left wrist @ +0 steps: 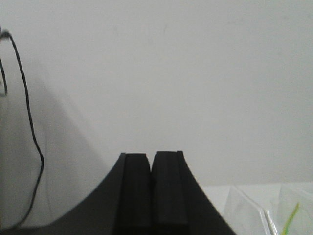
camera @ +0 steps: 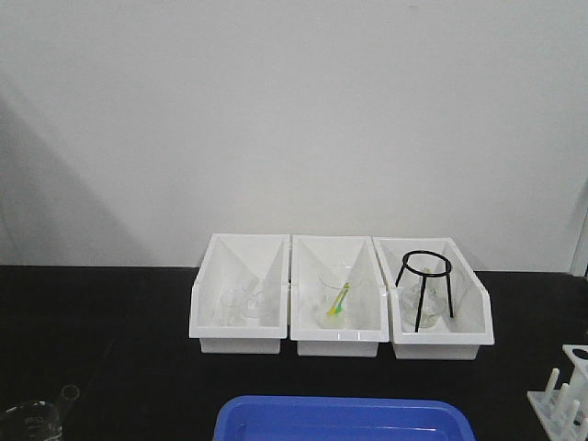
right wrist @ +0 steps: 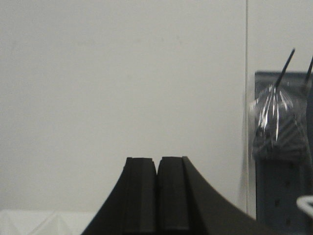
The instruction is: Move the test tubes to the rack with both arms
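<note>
The white rack (camera: 565,397) with upright pegs stands at the front right edge of the black table, partly cut off. One clear test tube (camera: 66,397) leans in a glass beaker (camera: 32,421) at the front left corner. Neither arm shows in the front view. My left gripper (left wrist: 151,155) is shut and empty, raised and facing the wall. My right gripper (right wrist: 157,159) is shut and empty, also raised toward the wall.
Three white bins (camera: 241,299) stand side by side at the back of the table; the middle one holds a beaker with a yellow-green item (camera: 338,301), the right one a black wire tripod ring (camera: 424,285). A blue tray (camera: 344,419) lies at the front centre.
</note>
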Available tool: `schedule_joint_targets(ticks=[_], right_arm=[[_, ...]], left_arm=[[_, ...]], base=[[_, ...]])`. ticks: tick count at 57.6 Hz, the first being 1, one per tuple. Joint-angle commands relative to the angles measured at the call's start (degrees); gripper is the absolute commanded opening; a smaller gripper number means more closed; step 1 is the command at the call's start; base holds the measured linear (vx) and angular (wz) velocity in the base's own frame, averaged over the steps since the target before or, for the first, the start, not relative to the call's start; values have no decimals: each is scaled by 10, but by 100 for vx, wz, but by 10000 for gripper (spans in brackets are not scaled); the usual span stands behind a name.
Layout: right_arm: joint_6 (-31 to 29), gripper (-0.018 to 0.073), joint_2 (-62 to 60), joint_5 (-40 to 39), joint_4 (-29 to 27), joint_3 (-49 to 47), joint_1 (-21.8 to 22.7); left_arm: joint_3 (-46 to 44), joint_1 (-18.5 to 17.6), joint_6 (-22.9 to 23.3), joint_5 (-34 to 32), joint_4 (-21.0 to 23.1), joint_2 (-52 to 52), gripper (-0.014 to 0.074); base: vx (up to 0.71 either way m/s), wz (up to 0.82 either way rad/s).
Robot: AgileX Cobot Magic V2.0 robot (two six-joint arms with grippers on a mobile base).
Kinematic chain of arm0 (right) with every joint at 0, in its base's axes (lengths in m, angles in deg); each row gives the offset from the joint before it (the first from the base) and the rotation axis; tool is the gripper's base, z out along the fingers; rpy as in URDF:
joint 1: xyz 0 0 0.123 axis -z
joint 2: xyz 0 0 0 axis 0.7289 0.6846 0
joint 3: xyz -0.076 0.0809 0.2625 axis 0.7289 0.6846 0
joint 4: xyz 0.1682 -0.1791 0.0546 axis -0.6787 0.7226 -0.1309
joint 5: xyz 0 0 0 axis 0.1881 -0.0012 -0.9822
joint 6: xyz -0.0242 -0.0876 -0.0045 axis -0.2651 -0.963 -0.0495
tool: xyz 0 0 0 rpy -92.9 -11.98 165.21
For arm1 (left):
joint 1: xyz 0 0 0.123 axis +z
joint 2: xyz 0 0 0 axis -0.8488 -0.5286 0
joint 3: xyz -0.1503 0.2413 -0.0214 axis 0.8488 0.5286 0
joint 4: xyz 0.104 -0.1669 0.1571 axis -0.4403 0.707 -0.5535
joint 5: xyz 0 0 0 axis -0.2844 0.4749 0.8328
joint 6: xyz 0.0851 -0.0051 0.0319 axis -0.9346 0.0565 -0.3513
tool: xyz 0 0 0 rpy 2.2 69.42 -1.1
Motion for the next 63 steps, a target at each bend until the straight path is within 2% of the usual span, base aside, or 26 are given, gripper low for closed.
schedule_joint_targets(ticks=[1, 9, 17, 26, 33, 42, 49, 55, 63], right_arm=[[-5, -8, 71, -28, 5, -103, -2], [-5, -8, 173, -6, 5, -214, -2], [-5, -8, 293, -23, 5, -279, -2], [2, -8, 391, -55, 5, -306, -2], [16, -8, 430, -53, 5, -306, -2], [17, -4, 448, -46, 5, -303, -2], [14, 13, 448, -39, 8, -302, -2], [14, 55, 448, -37, 7, -302, -2], [15, 179, 448, -34, 7, -302, -2]], left_arm=[[-111, 2, -12, -1, 3, -84, -20], [-250, 2, -22, 61, 3, -216, -20], [-330, 2, -24, 51, 3, -332, -20], [-370, 2, -22, 3, 4, -429, -20], [-374, 2, -6, -1, 5, -470, -18], [-374, 2, -9, 19, -1, -485, 0], [-374, 1, -9, 29, -4, -485, 45], [-374, 1, -21, 29, -17, -485, 122], [-374, -3, -59, 39, -22, -485, 265]], base=[[0, 0], [0, 0], [0, 0], [0, 0], [0, 0], [0, 0], [0, 0], [0, 0], [0, 0]])
